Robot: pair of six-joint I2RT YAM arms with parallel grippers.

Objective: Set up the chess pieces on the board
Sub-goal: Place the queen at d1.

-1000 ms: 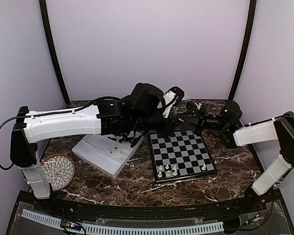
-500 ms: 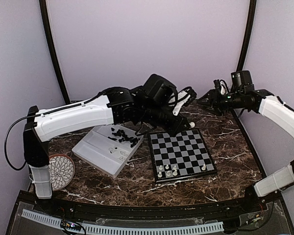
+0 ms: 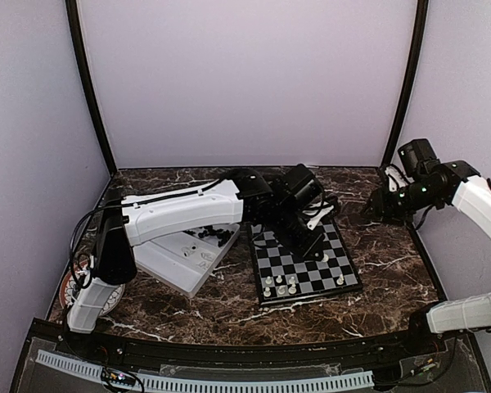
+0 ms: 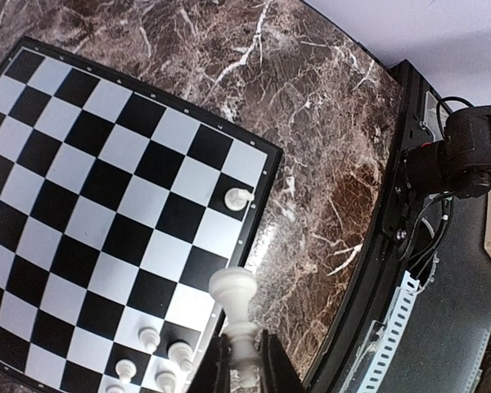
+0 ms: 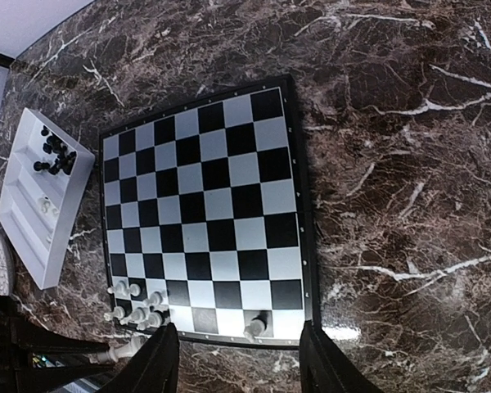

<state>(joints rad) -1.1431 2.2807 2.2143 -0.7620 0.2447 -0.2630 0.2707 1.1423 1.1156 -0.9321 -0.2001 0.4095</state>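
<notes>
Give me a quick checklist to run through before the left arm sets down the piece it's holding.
1. Left jaws shut on the white piece: ok.
2. Free squares on the board near it: ok.
3. Exact square beneath it: cannot tell.
4. Placed white pieces standing: ok.
5. Right jaws open, away from the board: ok.

Left arm (image 3: 180, 214) stretches from the left out over the board (image 3: 311, 274). The left gripper (image 4: 244, 364) points down above the board's right half, fingers clamped on a white chess piece (image 4: 233, 288). Right arm (image 3: 475, 196) is bent and held high, right gripper (image 5: 239, 360) beyond the board's far right corner, fingers half open
</notes>
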